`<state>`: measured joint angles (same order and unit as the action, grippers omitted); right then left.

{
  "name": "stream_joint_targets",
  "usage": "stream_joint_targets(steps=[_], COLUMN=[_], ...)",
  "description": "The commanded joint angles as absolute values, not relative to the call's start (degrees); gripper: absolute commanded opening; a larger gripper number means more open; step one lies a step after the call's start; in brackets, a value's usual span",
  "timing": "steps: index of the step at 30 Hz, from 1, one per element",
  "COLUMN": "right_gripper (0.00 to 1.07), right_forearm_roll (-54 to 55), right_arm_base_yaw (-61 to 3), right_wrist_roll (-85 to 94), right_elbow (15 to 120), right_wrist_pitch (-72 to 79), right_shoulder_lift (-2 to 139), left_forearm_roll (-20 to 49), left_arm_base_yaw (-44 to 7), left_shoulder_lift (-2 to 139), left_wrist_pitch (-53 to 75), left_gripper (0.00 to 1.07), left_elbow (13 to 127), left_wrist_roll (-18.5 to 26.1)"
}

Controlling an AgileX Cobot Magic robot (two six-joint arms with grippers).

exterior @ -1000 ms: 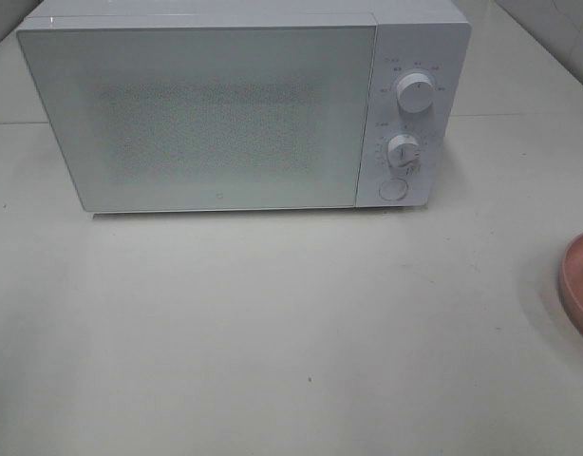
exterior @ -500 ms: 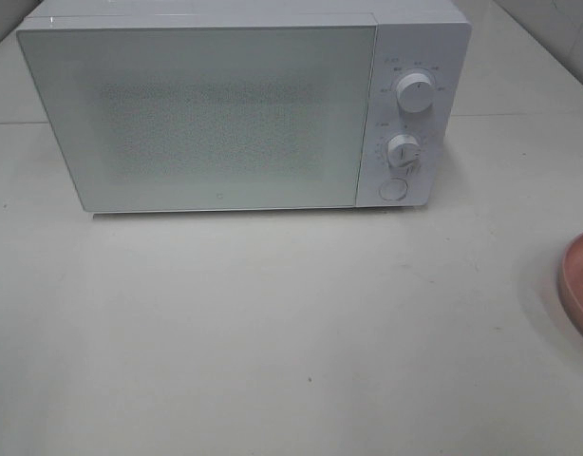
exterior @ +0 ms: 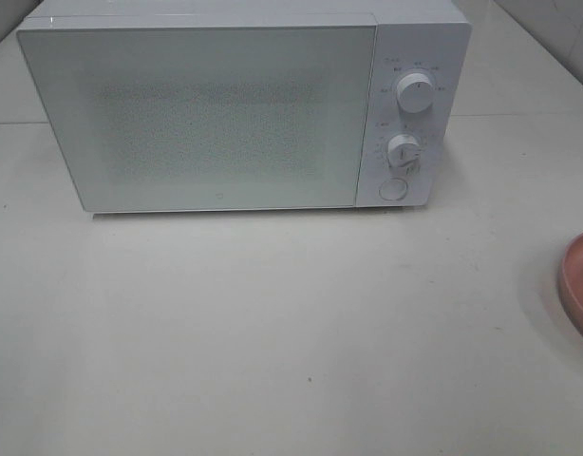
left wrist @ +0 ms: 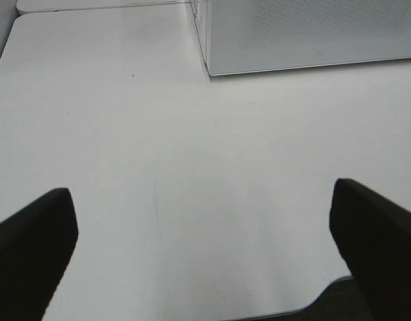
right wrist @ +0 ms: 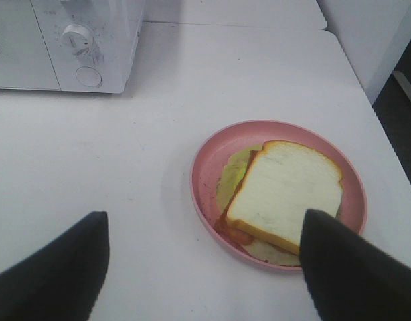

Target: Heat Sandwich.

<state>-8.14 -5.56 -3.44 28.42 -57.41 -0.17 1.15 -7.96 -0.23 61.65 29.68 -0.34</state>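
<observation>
The sandwich [right wrist: 284, 190] lies on a pink plate [right wrist: 205, 160] at the table's [exterior: 272, 332] right edge; the shut microwave [exterior: 216, 114] stands at the back. My left gripper [left wrist: 202, 244] and right gripper [right wrist: 205, 267] both gape, holding nothing.

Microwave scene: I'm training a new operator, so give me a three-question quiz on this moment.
1. True or false: the microwave door is shut.
2. Where does the sandwich lie? A) on the pink plate B) inside the microwave C) on the bare table
3. Fill in: both the left gripper and the right gripper are ____.

Key: 1 true; 2 A; 3 open.
</observation>
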Motion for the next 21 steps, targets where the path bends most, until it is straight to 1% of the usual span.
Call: stream_joint_targets(steps=[1,21], right_gripper=[0.75,0.75], right_forearm_roll=[-8.37,-8.37], right_arm_base_yaw=[-5.16,-5.16], right_wrist_roll=[-3.61,-3.61], right_elbow=[28.25,28.25], right_wrist_pitch=[-57.01,-57.01], right_shoulder_lift=[-1.83,-1.83], left_forearm_roll=[0.86,0.86], left_arm_base_yaw=[-7.91,-7.91], left_shoulder_lift=[-1.66,-1.20], left_wrist_pitch=[61.42,61.42], left_gripper=[0.98,0.98], left_elbow=[29.62,29.62], left_wrist_roll=[-0.57,-0.57])
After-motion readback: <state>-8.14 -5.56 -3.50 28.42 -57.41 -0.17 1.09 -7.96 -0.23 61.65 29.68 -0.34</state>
